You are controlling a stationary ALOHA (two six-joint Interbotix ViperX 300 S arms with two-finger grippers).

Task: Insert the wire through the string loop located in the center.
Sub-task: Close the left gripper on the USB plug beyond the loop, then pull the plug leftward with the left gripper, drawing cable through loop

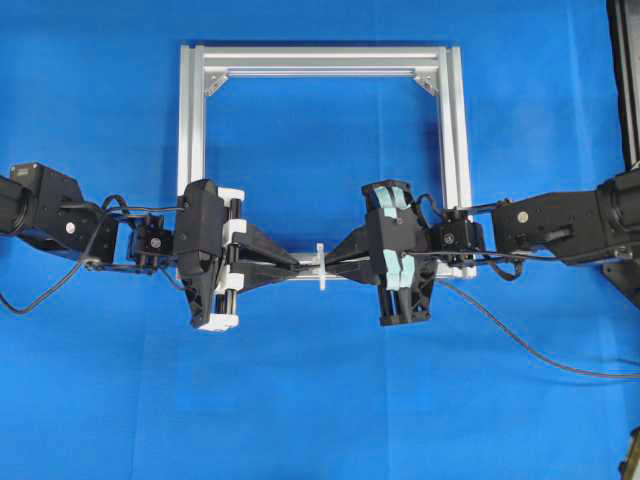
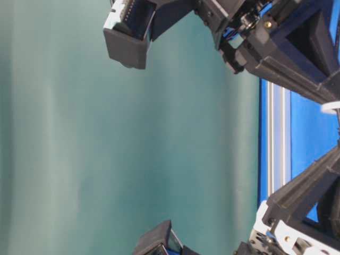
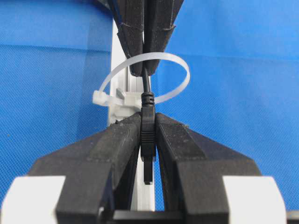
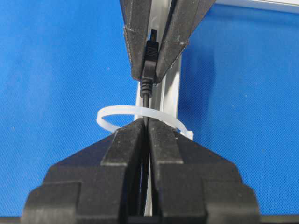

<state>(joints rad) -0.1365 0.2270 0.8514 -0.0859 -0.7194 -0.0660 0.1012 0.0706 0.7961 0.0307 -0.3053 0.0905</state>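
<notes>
Black, thin wire (image 3: 146,84) with its dark cylindrical plug is passing through the small white plastic string loop (image 3: 174,74) on the silver aluminium frame (image 1: 190,120); the left gripper (image 3: 148,122) is clamping the plug; the right gripper (image 4: 146,128) is pinching the cable behind the loop.

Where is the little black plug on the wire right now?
In the left wrist view the plug is pinched in the left gripper, just on the near side of the white string loop, above the silver frame rail.
</notes>
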